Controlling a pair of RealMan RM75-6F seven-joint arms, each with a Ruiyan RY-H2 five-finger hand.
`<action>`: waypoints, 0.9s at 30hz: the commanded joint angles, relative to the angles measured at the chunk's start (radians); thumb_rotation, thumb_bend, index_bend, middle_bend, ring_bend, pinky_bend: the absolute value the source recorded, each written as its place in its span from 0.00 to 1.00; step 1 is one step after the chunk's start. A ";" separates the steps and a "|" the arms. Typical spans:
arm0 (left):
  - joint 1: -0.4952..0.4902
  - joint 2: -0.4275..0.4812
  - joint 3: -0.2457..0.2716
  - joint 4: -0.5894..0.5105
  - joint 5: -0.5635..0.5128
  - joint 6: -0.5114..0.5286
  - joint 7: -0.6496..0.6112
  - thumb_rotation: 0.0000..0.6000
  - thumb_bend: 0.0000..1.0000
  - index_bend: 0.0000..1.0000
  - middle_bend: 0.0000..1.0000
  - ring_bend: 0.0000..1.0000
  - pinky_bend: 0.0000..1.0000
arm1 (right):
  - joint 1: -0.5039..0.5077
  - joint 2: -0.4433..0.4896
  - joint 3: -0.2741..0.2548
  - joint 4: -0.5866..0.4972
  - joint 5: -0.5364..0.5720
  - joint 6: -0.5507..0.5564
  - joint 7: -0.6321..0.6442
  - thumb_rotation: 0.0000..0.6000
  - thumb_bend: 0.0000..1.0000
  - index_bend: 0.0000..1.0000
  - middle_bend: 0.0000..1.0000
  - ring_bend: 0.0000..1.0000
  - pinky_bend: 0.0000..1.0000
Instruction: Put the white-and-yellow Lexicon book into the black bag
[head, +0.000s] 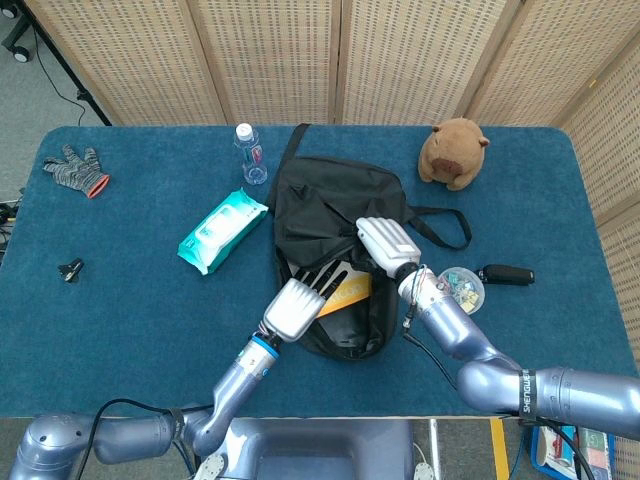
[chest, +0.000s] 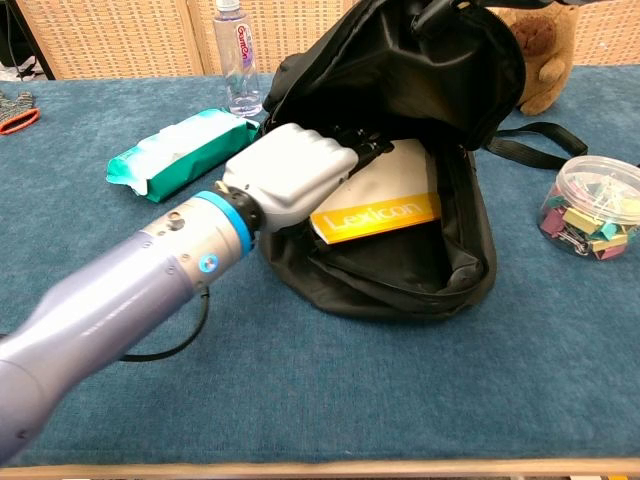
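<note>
The black bag (head: 330, 205) lies mid-table with its mouth toward me, gaping wide in the chest view (chest: 455, 285). The white-and-yellow Lexicon book (head: 347, 287) sits tilted in the mouth, partly inside, its yellow title band (chest: 375, 218) facing out. My left hand (head: 296, 306) lies open over the book's near-left end, fingers spread over its white cover (chest: 400, 170); the thumb is hidden. From the left, that hand (chest: 290, 175) covers the book's corner. My right hand (head: 388, 246) grips the bag's upper rim and holds the flap up.
A teal wipes pack (head: 222, 232) and a water bottle (head: 250, 153) lie left of the bag. A brown plush toy (head: 452, 152), a jar of clips (head: 460, 288) and a long black handle-like object (head: 508, 274) are on the right. A glove (head: 75, 168) lies far left.
</note>
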 joint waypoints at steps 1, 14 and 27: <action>0.011 0.088 0.050 -0.044 0.064 -0.014 -0.154 1.00 0.01 0.00 0.00 0.00 0.22 | 0.008 0.005 0.004 0.012 0.020 -0.005 0.004 1.00 0.92 0.60 0.50 0.50 0.73; 0.074 0.321 0.206 -0.038 0.340 0.201 -0.636 1.00 0.00 0.00 0.00 0.00 0.13 | 0.018 0.042 0.013 0.038 0.071 -0.029 0.034 1.00 0.92 0.60 0.50 0.50 0.73; 0.238 0.623 0.312 0.005 0.396 0.445 -0.868 1.00 0.00 0.00 0.00 0.00 0.13 | -0.085 0.014 -0.051 -0.031 -0.119 0.041 0.077 1.00 0.92 0.61 0.50 0.50 0.73</action>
